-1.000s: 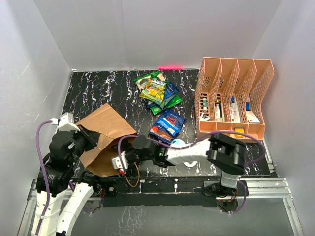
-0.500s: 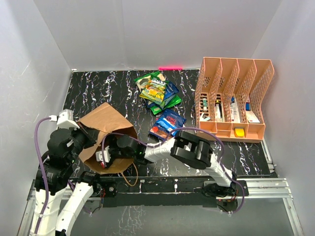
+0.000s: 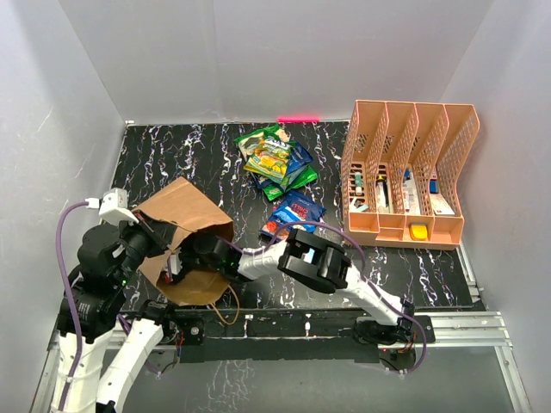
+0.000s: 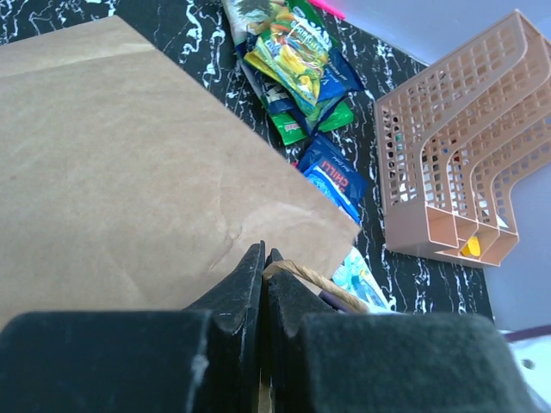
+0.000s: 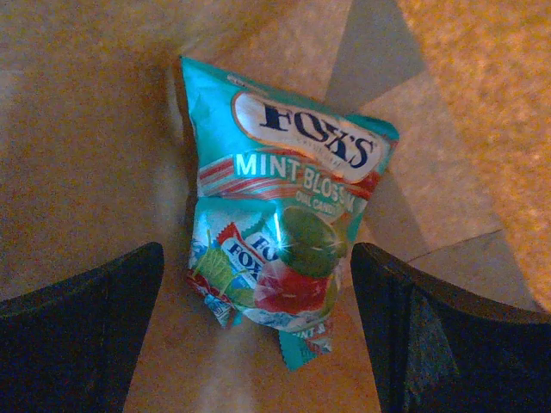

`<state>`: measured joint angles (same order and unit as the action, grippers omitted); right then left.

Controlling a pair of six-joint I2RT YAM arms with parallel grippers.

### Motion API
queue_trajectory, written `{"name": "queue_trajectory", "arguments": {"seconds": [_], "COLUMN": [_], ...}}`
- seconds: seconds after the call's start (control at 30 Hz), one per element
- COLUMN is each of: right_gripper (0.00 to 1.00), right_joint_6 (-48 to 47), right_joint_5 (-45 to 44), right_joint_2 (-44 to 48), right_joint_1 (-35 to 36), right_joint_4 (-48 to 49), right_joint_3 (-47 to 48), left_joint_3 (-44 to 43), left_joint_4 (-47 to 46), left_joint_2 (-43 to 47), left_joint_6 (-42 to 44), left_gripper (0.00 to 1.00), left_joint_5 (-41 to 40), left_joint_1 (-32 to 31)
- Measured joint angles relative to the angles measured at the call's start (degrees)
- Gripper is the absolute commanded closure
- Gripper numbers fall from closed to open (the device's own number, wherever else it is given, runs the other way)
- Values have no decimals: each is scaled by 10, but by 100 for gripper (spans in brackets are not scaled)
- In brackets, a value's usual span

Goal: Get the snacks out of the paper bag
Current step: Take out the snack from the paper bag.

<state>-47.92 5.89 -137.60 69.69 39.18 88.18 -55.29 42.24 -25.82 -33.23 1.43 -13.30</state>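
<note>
A black, white-veined desk (image 3: 172,146) sits inside plain white walls. Nearest us, at the lower left of the overhead view, the paper bag (image 3: 185,215) lies on its side. The left pincer (image 4: 265,255) is pressed fully together at the bag's rim, with the twisted handle (image 4: 306,280) coming out between its fingers, and it seems to be holding the mouth up. The right pincer (image 5: 256,284) is deep inside the bag, spread wide and gripping nothing. A teal mint packet (image 5: 284,206) lies flat on the paper between its two fingers, untouched.

We judge the step in hand to be grasping this packet. We would lower until both fingers straddle its middle, close on the foil and not on the bag's floor, then draw straight out through the mouth. The glossy foil may slip, and the paper walls crowd the arm — a pinched fold would drag the bag along.

Past the bag, a blue chilli packet (image 3: 297,211) lies just beside the right arm. Farther up the frame sits a pile of green and yellow packets (image 3: 275,159). The peach organizer (image 3: 409,172) stands at the upper right, well apart.
</note>
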Motion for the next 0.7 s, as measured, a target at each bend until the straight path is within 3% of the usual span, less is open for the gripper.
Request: {"name": "queue_trajectory", "arguments": {"seconds": [0.2, 0.5, 0.63, 0.7], "right_gripper": [19, 78, 92, 92], "right_joint_6": [10, 32, 39, 43], "right_joint_5": [-30, -63, -66, -69], "right_joint_2": [-61, -110, -110, -110], "right_joint_1": [-6, -25, -31, -32], "right_joint_4": [1, -11, -6, -1], "right_joint_3": [73, 143, 147, 146], "left_joint_3": [-13, -14, -14, -14], "left_joint_4": [-3, 3, 10, 15], "left_joint_2": [-3, -4, -4, -3], "left_joint_6": [1, 2, 2, 2], "left_gripper": [100, 100, 100, 100], "left_joint_5": [14, 19, 14, 9], "left_joint_1": [0, 0, 0, 0]}}
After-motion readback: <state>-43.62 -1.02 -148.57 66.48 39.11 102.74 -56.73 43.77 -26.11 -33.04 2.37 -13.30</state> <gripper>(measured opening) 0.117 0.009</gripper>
